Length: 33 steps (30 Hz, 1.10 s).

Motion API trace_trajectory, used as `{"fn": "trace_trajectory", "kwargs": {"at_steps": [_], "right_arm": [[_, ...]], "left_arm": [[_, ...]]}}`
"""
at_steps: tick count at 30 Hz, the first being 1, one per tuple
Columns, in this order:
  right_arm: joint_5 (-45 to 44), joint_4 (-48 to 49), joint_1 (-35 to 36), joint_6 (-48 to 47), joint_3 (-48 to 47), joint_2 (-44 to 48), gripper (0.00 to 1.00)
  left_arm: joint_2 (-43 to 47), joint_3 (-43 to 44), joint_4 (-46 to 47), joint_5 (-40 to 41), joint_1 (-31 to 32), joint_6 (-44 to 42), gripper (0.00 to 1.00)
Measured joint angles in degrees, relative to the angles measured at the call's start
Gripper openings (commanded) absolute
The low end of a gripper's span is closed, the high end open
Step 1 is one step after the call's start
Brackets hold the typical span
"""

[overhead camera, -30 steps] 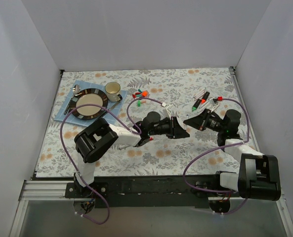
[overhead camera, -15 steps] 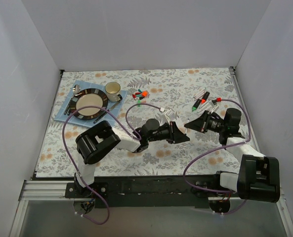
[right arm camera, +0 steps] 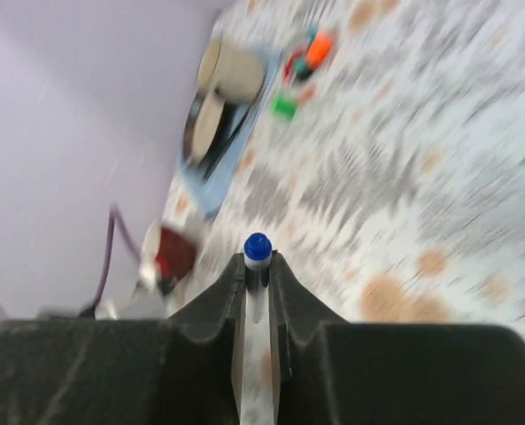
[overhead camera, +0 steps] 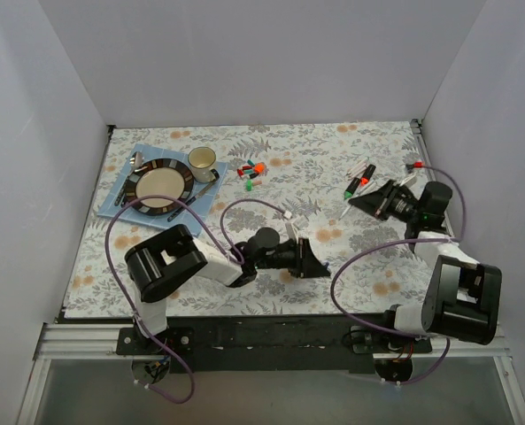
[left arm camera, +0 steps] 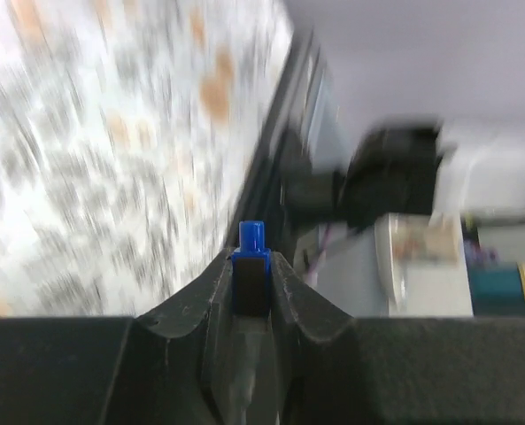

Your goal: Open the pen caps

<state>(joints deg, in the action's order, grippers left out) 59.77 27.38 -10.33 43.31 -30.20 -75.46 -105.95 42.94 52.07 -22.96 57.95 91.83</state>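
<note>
Pictured from my remote station: left arm (overhead camera: 165, 261) and right arm (overhead camera: 461, 305) wore black housings and white links, each trailing a looping purple cable (overhead camera: 110, 243); the left gripper (left arm camera: 251, 258) was matte black.

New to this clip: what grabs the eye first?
The left gripper pinches a small blue cap; the right gripper holds a thin white pen with a blue tip. Farther back, mid-table, lies a cluster of colourful loose caps, and a plate sits far left.

No readable txt, labels or nos. anywhere; wrist views too blurred, top view too small.
</note>
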Motion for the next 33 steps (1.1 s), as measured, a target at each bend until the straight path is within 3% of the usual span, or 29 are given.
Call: {"fn": "trace_trajectory", "kwargs": {"at_steps": [3,7,12,20,29,33], "right_arm": [[-7.26,5.66,-4.63,0.11,-4.96,-1.14,0.01],[-11.52,10.62,-5.55,0.20,-7.19,-1.11,0.01],[-17.46,5.38,-5.40,-3.26,-8.11,-2.12,0.01],[-27.93,-5.16,-5.42,-8.98,-9.84,-11.85,0.01],[-33.09,-9.05,-6.14,-10.58,-10.43,-16.26,0.01],[-33.70,-9.94,-6.58,-10.60,-12.37,-19.78,0.14]], "left_arm": [[-0.39,-2.95,-5.01,-6.49,3.65,-0.11,0.00],[-0.79,-4.13,-8.55,-11.41,5.29,-0.28,0.00],[1.79,-4.13,-13.92,-11.34,3.13,-2.80,0.00],[11.32,2.12,-29.73,-5.64,-12.00,-10.56,0.00],[7.65,13.86,-43.91,6.29,-23.32,-17.84,0.00],[2.12,19.39,-49.09,9.77,-26.08,-20.39,0.01]]}}
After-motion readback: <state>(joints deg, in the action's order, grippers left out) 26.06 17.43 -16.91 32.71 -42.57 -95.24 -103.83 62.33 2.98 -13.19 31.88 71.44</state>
